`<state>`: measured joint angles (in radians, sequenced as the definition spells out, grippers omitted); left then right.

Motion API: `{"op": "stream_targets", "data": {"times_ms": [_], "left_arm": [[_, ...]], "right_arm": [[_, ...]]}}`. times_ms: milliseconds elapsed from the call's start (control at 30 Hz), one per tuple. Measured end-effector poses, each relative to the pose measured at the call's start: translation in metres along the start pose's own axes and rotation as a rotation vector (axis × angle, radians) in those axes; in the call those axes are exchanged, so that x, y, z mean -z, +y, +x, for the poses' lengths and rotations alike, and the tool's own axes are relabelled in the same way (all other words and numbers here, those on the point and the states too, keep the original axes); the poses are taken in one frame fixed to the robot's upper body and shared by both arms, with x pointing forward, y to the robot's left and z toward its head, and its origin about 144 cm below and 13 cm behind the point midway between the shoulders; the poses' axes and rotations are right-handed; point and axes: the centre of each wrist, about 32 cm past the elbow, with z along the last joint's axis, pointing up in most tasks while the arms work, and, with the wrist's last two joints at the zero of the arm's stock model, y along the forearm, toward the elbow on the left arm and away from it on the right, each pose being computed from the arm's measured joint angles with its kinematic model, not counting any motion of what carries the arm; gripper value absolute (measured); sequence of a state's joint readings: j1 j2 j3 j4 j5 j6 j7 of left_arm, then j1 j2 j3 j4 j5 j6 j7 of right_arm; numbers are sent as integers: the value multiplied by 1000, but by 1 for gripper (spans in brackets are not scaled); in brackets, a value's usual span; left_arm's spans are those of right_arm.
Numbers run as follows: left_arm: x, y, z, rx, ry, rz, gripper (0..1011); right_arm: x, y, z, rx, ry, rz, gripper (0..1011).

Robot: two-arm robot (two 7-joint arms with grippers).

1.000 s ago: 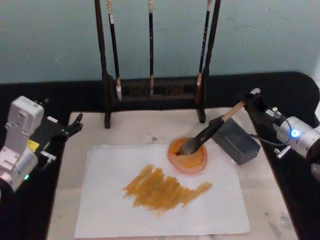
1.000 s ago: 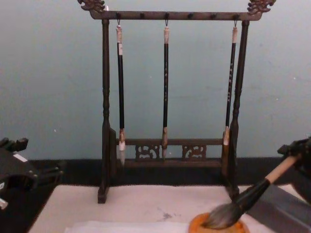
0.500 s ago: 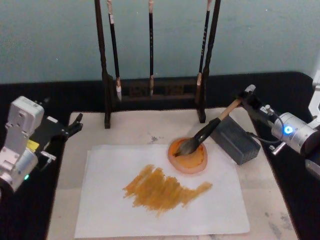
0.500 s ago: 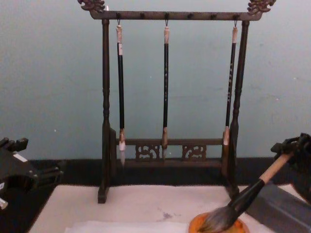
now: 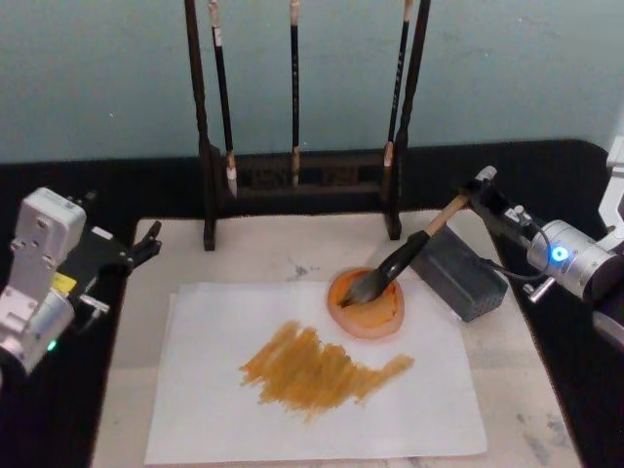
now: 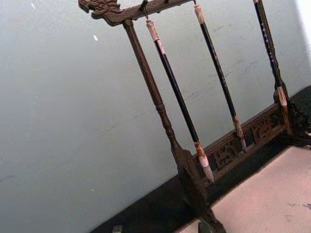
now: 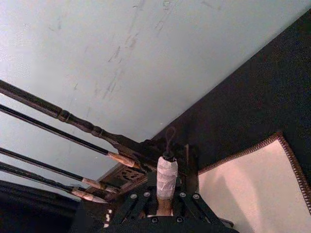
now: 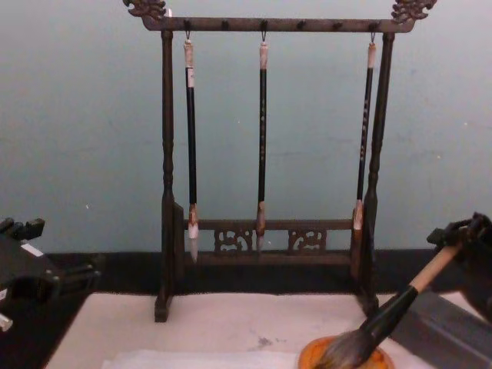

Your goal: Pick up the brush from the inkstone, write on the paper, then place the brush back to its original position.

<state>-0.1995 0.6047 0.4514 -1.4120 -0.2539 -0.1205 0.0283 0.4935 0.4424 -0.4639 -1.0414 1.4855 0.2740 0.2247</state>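
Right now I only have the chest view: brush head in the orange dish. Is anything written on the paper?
Observer: Yes. The head view shows a broad patch of orange strokes across the paper's middle.
Operator: And the grip?
Observer: The right wrist view shows the brush's white cap standing between the right hand's fingers, shut on the handle.
Operator: The other arm?
Observer: The left hand sits beside the mat's left edge, off the paper.

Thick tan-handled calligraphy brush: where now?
Head view, right of centre: the thick tan-handled brush leans with bristles in the round orange dish, beside the grey rectangular block, handle top held by the right gripper.
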Motion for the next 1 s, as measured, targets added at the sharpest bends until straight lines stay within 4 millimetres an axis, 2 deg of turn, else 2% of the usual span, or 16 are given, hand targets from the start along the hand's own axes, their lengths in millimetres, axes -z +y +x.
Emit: {"op": "stream_targets", "data": {"times_ms": [800, 833, 1000], "left_arm": [[0, 0, 0, 0, 0, 0, 1010], [0, 0, 0, 0, 0, 0, 1010], [0, 0, 0, 0, 0, 0, 1010]], "right_arm": [[1, 1, -1, 4, 0, 0, 161], [1, 1, -1, 4, 0, 0, 171], [1, 1, 0, 3, 0, 0, 353]]}}
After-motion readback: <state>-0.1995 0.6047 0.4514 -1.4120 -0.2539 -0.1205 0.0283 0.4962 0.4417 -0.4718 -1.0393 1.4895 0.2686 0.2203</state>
